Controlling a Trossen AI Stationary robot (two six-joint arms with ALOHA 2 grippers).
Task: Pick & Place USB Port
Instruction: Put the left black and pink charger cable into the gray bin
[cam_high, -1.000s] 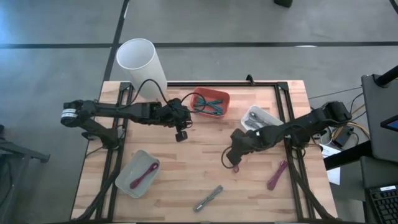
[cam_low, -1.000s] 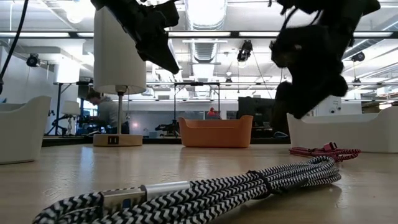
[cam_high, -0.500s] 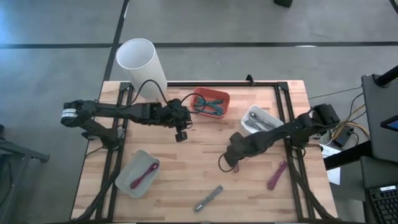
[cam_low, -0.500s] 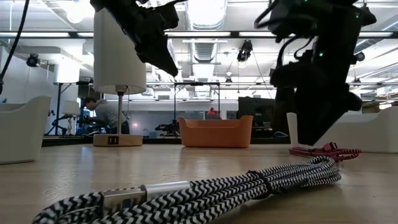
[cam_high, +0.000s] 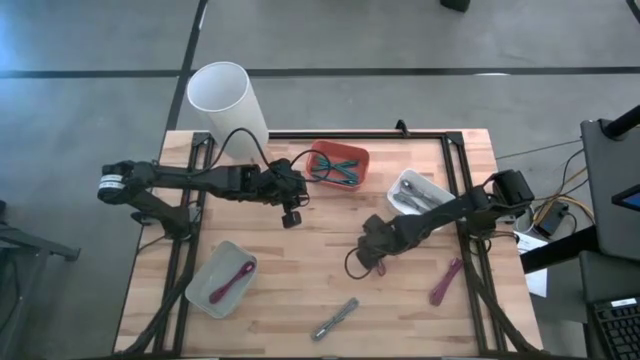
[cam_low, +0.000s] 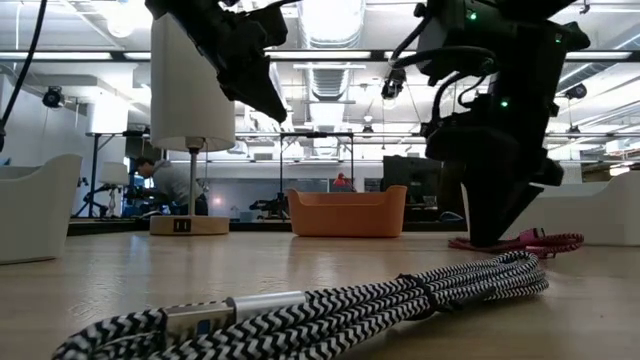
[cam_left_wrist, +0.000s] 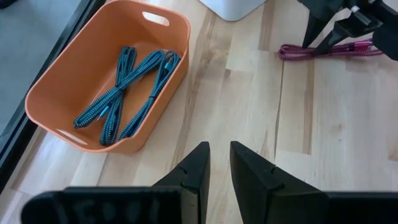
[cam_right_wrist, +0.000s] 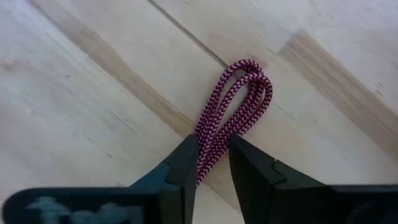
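A magenta braided USB cable (cam_right_wrist: 239, 93), folded into a bundle, lies flat on the wooden table right of centre; it also shows in the low view (cam_low: 535, 240) and the left wrist view (cam_left_wrist: 323, 50). My right gripper (cam_right_wrist: 211, 146) stands on it, fingers pointing down, shut on the bundle (cam_high: 368, 265). My left gripper (cam_high: 291, 218) hovers above the table beside the orange basket (cam_high: 345, 150), its fingers (cam_left_wrist: 219, 152) almost together with nothing between them. My right gripper pinches the magenta cable bundle between its two fingers (cam_right_wrist: 183, 162), several strands at once, a short way back from the looped end (cam_right_wrist: 247, 67). It comes from above, pointing down (cam_low: 490, 238). The strands run lengthwise through the gap, and the bundle lies on the table.
The orange basket (cam_left_wrist: 155, 118) holds blue cables. A white tray (cam_high: 415, 192) holds black-and-white cables, and a grey tray (cam_high: 222, 278) holds one magenta cable. Another magenta cable (cam_high: 445, 282) and a black-and-white one (cam_high: 335, 318) lie loose. A white lamp (cam_high: 228, 105) stands at the far left corner.
My right gripper has come down onto the magenta cable, shifting slightly toward the table's left and near edges, and its fingertips now stand at table level. The left arm has kept still.
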